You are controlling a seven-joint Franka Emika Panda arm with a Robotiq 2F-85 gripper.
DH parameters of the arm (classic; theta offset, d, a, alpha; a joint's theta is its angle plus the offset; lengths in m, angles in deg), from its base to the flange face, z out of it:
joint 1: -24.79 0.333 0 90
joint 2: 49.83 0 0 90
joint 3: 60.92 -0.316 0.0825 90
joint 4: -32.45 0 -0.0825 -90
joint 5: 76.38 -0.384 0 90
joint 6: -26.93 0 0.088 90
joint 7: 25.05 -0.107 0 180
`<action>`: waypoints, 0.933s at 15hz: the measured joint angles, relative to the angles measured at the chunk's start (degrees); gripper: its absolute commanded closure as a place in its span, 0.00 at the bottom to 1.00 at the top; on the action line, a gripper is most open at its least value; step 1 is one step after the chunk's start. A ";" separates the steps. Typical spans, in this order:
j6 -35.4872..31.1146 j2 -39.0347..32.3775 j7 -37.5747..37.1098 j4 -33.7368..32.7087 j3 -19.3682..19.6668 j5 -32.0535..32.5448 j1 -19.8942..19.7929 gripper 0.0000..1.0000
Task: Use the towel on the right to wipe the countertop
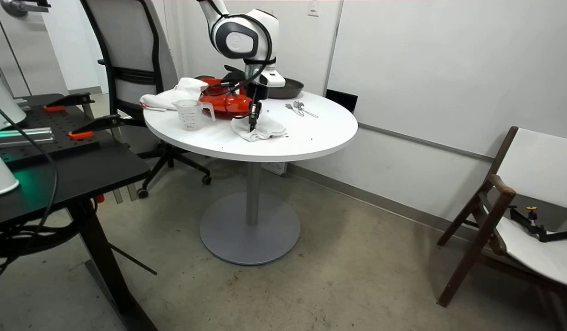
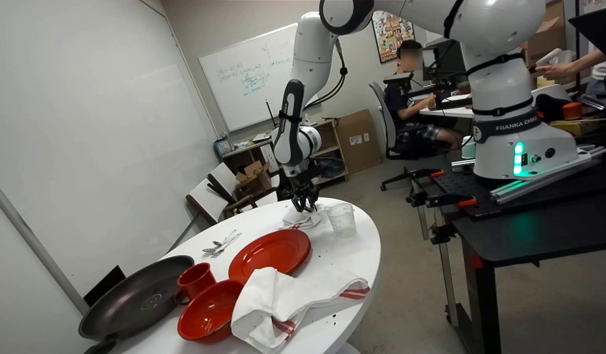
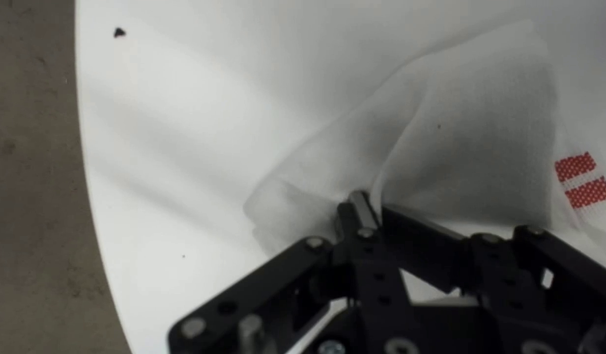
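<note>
Jaws pressed close, the gripper (image 3: 378, 209) pinches a fold of towel (image 3: 472, 132) near the edge of the tabletop (image 3: 170, 162). A low, flat sweep should best gather the dark speck (image 3: 119, 32).

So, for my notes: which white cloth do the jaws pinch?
The thin, flatter white cloth; the bulkier, heaped white cloth lies ungripped, beside the round red bowl.

We would call this a robotics lab: in an exterior view we see a robot arm (image 2: 499, 34) mounted on a dark surface (image 2: 553, 228), a scribbled-on whiteboard (image 2: 261, 73), and a person (image 2: 398, 101) seated in an office chair (image 2: 390, 120).
</note>
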 measured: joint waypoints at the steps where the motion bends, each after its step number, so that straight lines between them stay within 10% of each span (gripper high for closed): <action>1: 0.35 0.48 0.00 0.86 -0.01 0.00 0.14 0.99; 14: 3.78 7.68 1.53 15.17 -0.04 0.00 2.13 0.99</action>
